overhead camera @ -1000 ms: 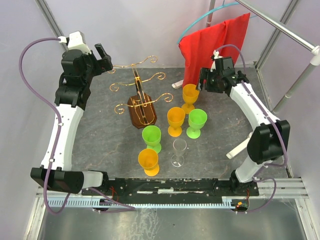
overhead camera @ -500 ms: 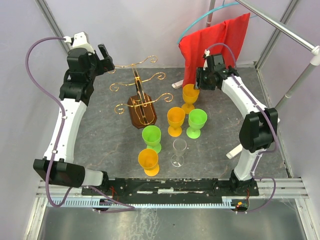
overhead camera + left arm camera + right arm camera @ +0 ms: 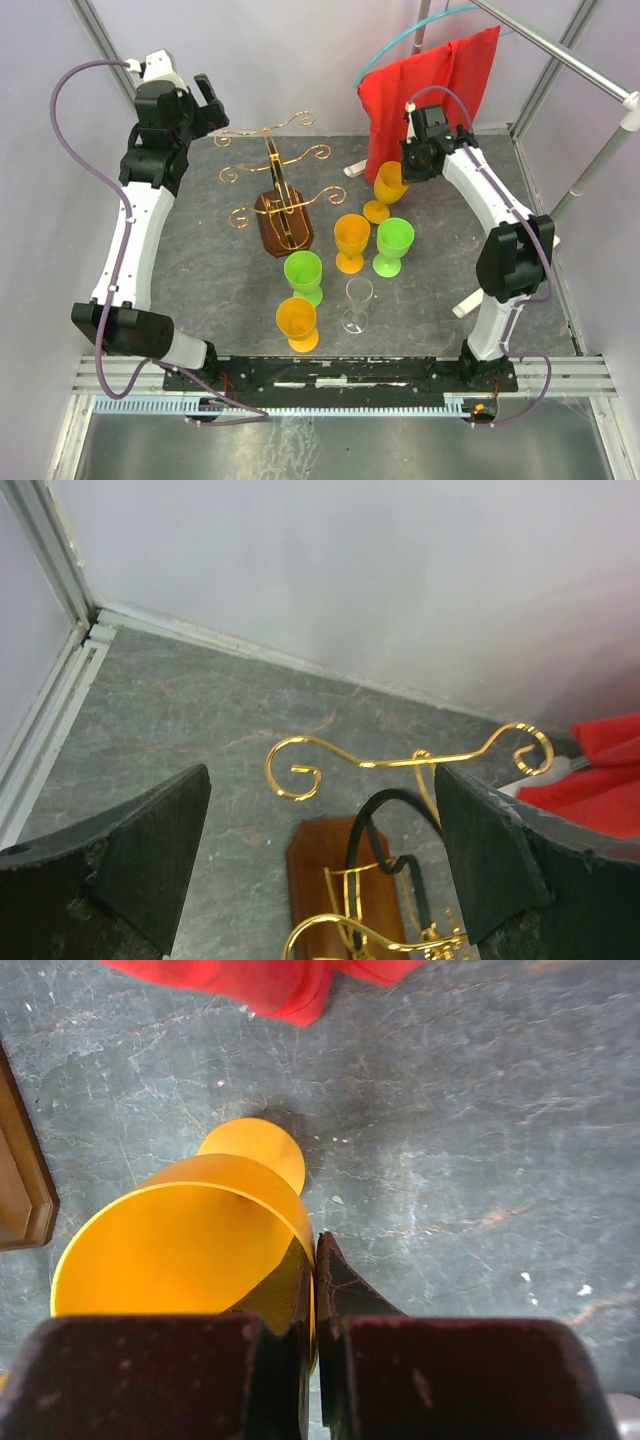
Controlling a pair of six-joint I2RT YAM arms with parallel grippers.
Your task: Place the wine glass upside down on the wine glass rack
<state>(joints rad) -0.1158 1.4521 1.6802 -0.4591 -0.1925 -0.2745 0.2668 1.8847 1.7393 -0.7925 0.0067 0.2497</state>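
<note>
On grey table [image 3: 200,262], orange wine glass [image 3: 185,1235] mouth-up and aslant, rim in clamped right tool [image 3: 316,1257]; left tool [image 3: 320,805] agape.

Overhead view: soft, even light from above, with faint shadows on the table [image 3: 220,290]. Right wrist view: my right fingers [image 3: 150,1380] at 6 o'clock are dark and blurred, and the orange wine glass [image 3: 180,1230] casts a small shadow by its foot. Left wrist view: the wall [image 3: 350,560] at 12 o'clock is washed pale, perhaps by glare.
</note>
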